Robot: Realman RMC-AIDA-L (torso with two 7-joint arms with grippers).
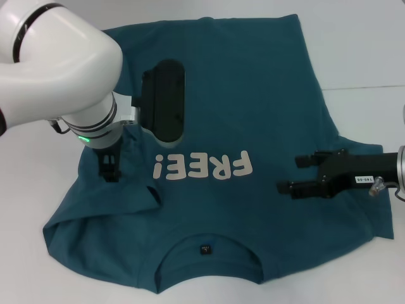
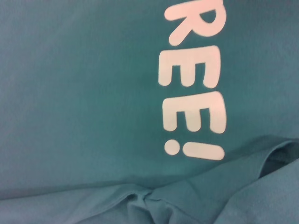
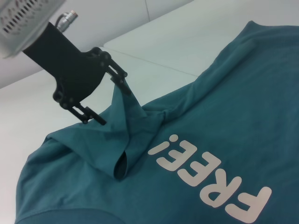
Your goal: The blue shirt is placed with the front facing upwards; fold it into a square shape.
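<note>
One blue shirt lies front-up across most of the white bench, its collar toward the near edge and its hem toward the far edge. There is one line of cream print on the chest, reading "FREE!", and one small dark neck label inside the collar, its writing too small to read. Two grippers are over the shirt. The left gripper is at the shirt's left sleeve, near the bench's left edge, its fingers open above the sleeve fabric. The right gripper hovers just right of the lettering, fingers spread apart and holding nothing; a white tag on it bears small digits I cannot read with certainty.
</note>
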